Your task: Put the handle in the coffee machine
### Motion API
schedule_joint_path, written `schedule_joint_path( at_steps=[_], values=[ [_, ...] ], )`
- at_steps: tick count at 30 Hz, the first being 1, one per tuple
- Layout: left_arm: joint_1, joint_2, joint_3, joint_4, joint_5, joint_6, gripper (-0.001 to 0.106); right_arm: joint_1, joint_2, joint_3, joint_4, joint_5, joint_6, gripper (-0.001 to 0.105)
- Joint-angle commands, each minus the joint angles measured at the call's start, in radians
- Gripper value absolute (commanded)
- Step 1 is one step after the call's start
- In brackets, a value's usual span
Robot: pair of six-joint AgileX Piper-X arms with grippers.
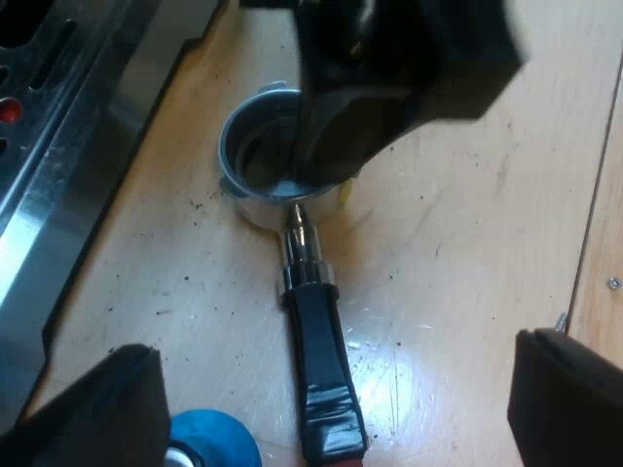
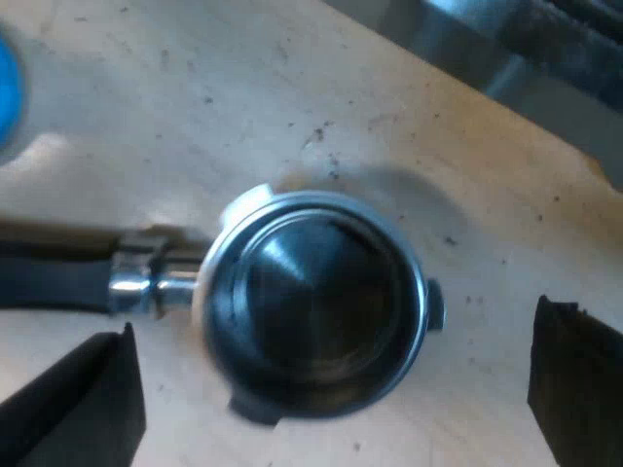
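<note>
Grip the holder [image 1: 310, 282] | your left gripper [image 1: 331, 404] spread over its handle [image 1: 323, 360] | right gripper [image 2: 326, 389] spread over its basket [image 2: 311, 302] | close squarely.

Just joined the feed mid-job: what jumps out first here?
The metal holder lies loose on the wooden table, basket up, beside the machine's base. My right pincer hangs open straight over the basket; my left pincer is open over the dark handle, a blue tamper close by.
</note>
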Motion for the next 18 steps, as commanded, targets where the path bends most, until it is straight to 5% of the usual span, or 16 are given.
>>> schedule_joint_path(
  at_steps=[1,7,18],
  values=[
    [-0.003,0.000,-0.002,-0.010,0.013,-0.014,0.074,-0.024,0.030,-0.011,-0.046,-0.039,-0.025,0.082],
    [-0.003,0.000,0.000,0.005,0.013,-0.014,0.074,-0.057,0.084,-0.011,-0.053,-0.130,-0.047,0.082],
    [-0.003,0.000,0.033,0.005,0.025,-0.016,0.074,-0.057,0.143,-0.011,-0.081,-0.137,-0.070,0.082]
  ],
)
